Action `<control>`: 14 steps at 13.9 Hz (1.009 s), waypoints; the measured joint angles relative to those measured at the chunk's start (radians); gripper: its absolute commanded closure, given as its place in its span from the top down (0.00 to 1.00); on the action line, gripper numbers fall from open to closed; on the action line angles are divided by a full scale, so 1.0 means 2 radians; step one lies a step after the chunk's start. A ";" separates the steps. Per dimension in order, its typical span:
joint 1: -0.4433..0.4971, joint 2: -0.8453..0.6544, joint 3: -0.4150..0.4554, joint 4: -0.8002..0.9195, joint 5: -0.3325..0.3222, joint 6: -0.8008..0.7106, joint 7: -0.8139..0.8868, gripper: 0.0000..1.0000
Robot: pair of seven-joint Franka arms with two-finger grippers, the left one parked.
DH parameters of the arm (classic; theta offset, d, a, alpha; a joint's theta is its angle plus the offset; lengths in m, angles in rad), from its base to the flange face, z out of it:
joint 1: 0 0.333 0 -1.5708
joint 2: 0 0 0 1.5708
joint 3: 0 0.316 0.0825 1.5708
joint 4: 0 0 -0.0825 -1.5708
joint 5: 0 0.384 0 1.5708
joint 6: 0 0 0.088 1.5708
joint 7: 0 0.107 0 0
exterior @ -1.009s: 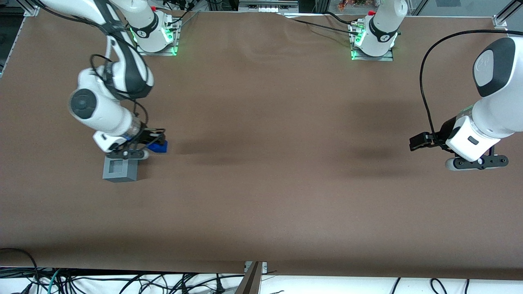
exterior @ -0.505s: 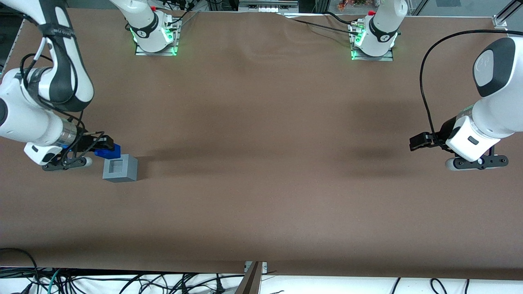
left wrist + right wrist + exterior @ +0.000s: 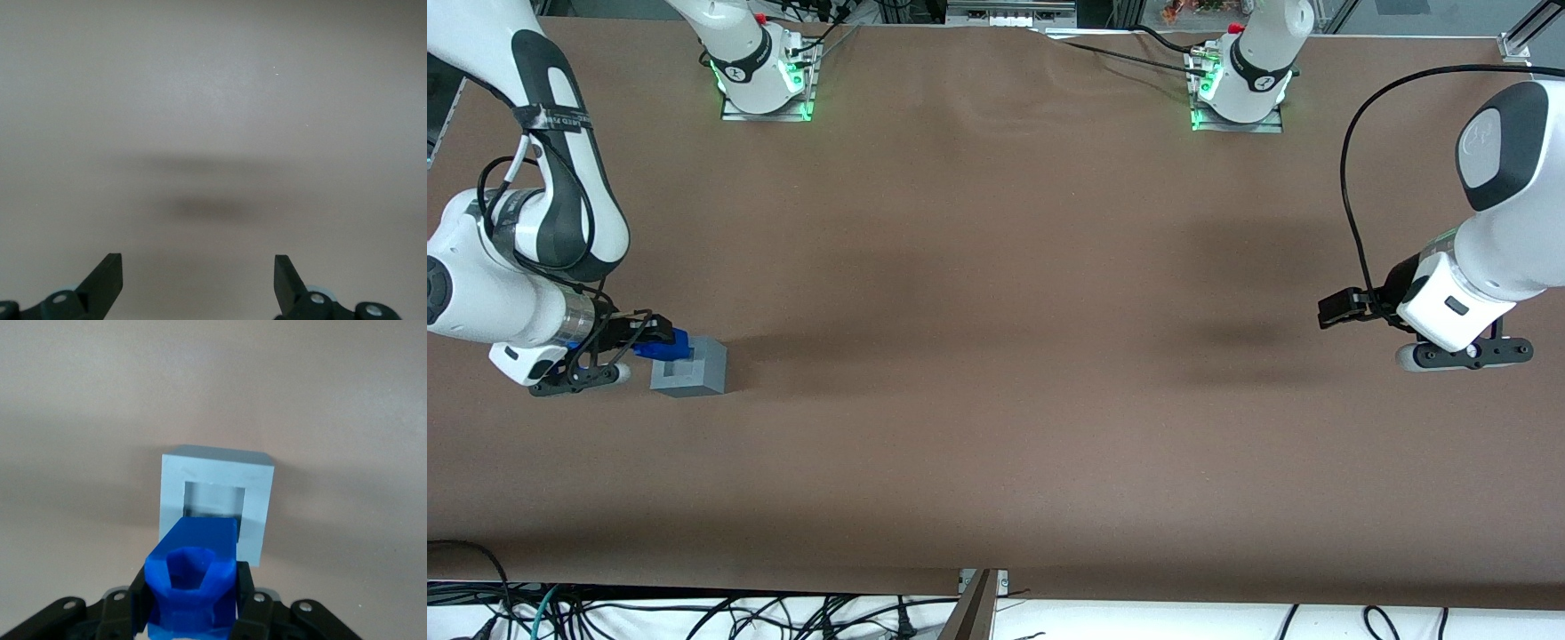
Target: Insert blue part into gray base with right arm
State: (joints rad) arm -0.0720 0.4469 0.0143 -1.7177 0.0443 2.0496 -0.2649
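Observation:
The gray base [image 3: 690, 366] is a light-gray cube with a square recess in its top, on the brown table toward the working arm's end. My right gripper [image 3: 660, 342] is shut on the blue part [image 3: 668, 345] and holds it tilted over the base's edge. In the right wrist view the blue part [image 3: 193, 577] sits clamped between the black fingers [image 3: 245, 595], its lower end overlapping the rim of the gray base [image 3: 260, 487], whose recess shows just past it.
The brown table cover [image 3: 996, 311] spreads wide toward the parked arm's end. Two arm bases with green lights [image 3: 763, 80] stand at the back edge. Cables lie below the table's front edge.
The right arm swung from above the base out toward the table's end with the blue part, then came back a little and lower, so the part now overlaps the base's edge.

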 measured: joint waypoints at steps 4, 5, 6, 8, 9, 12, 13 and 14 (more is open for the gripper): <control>0.000 0.027 0.000 0.030 0.000 0.000 0.000 0.27; 0.000 0.033 0.000 0.035 0.000 0.000 0.000 0.27; 0.000 0.037 0.000 0.038 0.004 0.000 0.000 0.27; -0.001 0.041 0.000 0.040 0.016 0.000 0.000 0.27; -0.001 0.043 0.000 0.041 0.019 0.000 0.000 0.27; -0.001 0.048 0.000 0.042 0.020 0.001 0.000 0.48; -0.001 0.048 0.000 0.042 0.021 0.001 0.000 0.69; -0.001 0.048 0.000 0.042 0.021 0.001 0.001 0.94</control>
State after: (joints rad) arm -0.0743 0.5429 0.0151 -1.6331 0.0861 2.0509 -0.2635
